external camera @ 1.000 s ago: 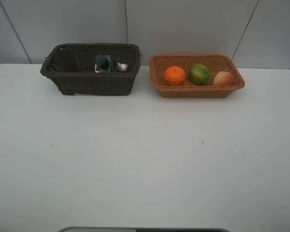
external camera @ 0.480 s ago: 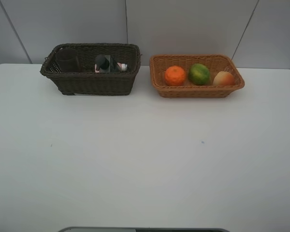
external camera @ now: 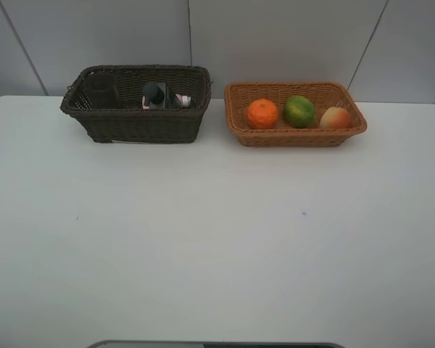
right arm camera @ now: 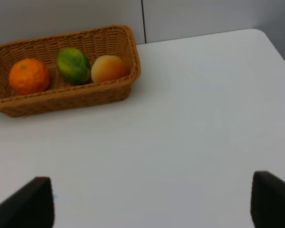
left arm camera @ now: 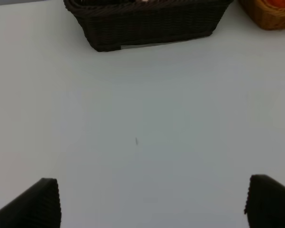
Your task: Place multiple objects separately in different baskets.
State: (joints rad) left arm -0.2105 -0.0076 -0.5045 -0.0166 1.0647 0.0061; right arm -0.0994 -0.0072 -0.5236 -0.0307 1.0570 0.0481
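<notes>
Only fingertips of the robot show, in the two wrist views. The left gripper (left arm camera: 152,202) has two black fingers (left arm camera: 35,206) with fine ribbing along their inner edges. The right gripper (right arm camera: 149,202) has matching black, blocky fingers (right arm camera: 270,199).

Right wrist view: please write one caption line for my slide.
Open right gripper above the table; orange, green fruit, peach in tan basket.
</notes>
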